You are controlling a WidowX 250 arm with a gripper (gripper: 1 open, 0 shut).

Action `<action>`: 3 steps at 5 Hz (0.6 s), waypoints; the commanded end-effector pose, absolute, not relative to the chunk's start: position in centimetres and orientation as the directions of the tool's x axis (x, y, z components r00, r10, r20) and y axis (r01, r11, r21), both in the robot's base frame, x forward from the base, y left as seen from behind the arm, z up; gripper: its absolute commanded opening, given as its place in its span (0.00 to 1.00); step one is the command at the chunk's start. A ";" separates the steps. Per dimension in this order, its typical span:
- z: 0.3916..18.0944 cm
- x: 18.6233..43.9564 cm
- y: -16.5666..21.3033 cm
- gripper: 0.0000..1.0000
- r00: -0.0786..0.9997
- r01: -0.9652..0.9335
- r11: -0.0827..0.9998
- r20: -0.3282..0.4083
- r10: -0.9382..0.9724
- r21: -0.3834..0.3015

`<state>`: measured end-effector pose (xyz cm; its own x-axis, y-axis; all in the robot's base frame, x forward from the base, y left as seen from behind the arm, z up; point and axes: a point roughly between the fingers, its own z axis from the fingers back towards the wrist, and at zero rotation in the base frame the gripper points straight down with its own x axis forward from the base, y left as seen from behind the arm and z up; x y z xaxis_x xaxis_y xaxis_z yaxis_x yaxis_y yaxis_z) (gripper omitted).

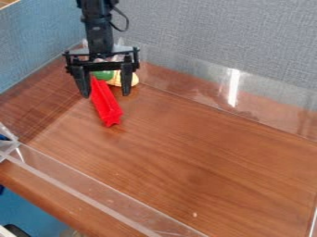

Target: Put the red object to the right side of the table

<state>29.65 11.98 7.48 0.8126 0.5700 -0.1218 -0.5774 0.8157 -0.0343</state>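
The red object [107, 106] is a bright red elongated block lying on the table [186, 167] at the back left, pointing toward the front right. My gripper [103, 86] hangs over the block's far end, open, with one black finger on each side of it. Nothing is held. The gripper partly hides the block's far end.
A yellow corn cob toy with a green tip [117, 76] lies just behind the gripper by the back wall. Low clear acrylic walls [235, 85] edge the tabletop. A grey wall stands behind.
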 end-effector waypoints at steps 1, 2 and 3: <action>7.5 30.1 12.2 1.00 0.811 -0.582 0.813 -0.092 0.578 -0.028; 6.4 30.5 12.0 1.00 0.809 -0.583 0.812 -0.104 0.578 -0.019; 6.3 30.8 11.9 1.00 0.811 -0.581 0.814 -0.108 0.575 -0.032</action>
<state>29.92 11.95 4.95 0.7975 0.5829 -0.1559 -0.5925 0.8053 -0.0198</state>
